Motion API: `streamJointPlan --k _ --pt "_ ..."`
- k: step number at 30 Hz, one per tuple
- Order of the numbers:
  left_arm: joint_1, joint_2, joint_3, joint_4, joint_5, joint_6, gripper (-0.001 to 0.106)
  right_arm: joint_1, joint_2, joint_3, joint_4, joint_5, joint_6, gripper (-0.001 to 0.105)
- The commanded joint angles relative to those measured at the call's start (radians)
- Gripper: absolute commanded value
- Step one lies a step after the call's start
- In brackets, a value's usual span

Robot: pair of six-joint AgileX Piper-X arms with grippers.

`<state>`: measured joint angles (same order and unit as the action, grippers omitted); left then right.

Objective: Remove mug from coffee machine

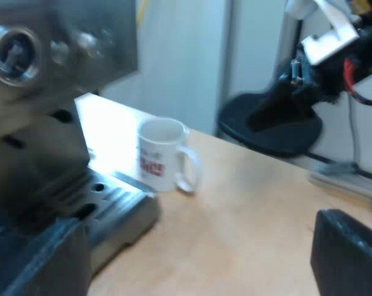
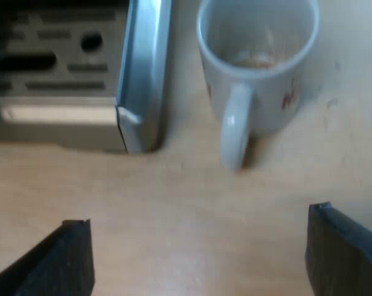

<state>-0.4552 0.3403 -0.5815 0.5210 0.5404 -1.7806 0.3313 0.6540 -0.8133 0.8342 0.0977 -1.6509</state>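
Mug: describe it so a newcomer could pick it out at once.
Find the espresso machine and its slotted metal drip tray. Off the tray's corner, on the wooden table, stands the mug, upright. It is white with red print and a looped handle, unlike the grey metal beside it.

The white mug [image 1: 163, 154] stands upright on the table [image 1: 253, 209], just beside the drip tray [image 1: 115, 200] of the espresso machine [image 1: 50, 68] and off it, its handle turned away from the machine. Its red print is perhaps lettering. The left gripper [image 1: 197, 243] hangs near the tray, fingers spread wide with nothing between them.
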Motion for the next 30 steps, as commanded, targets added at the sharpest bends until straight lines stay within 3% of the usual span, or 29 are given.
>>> streamJointPlan --k 1,5,9,16,22,25,30 --pt "-0.004 0.001 -0.029 -0.009 -0.085 -0.029 0.079 -0.001 -0.007 -0.05 0.009 -0.007 -0.032 0.071" --pt "-0.004 -0.001 -0.058 -0.009 -0.129 -0.029 0.079 -0.001 0.017 -0.111 0.018 -0.004 -0.078 0.071" --pt "-0.001 0.009 -0.07 -0.009 -0.172 -0.029 0.079 -0.003 0.081 -0.172 0.017 -0.004 -0.079 0.071" --pt "0.048 0.049 -0.087 -0.009 -0.172 -0.029 0.079 -0.003 0.208 -0.249 0.015 -0.004 -0.079 0.071" --pt "0.23 0.092 -0.114 -0.009 -0.163 -0.027 0.079 -0.009 0.264 -0.254 -0.013 0.037 -0.079 0.071" --pt "0.312 0.091 -0.114 0.002 -0.119 -0.027 0.079 -0.055 0.264 -0.254 -0.023 0.031 -0.079 0.071" --pt "0.45 0.091 -0.114 0.077 -0.087 -0.027 0.079 -0.199 0.256 -0.254 -0.02 -0.037 -0.081 0.071"
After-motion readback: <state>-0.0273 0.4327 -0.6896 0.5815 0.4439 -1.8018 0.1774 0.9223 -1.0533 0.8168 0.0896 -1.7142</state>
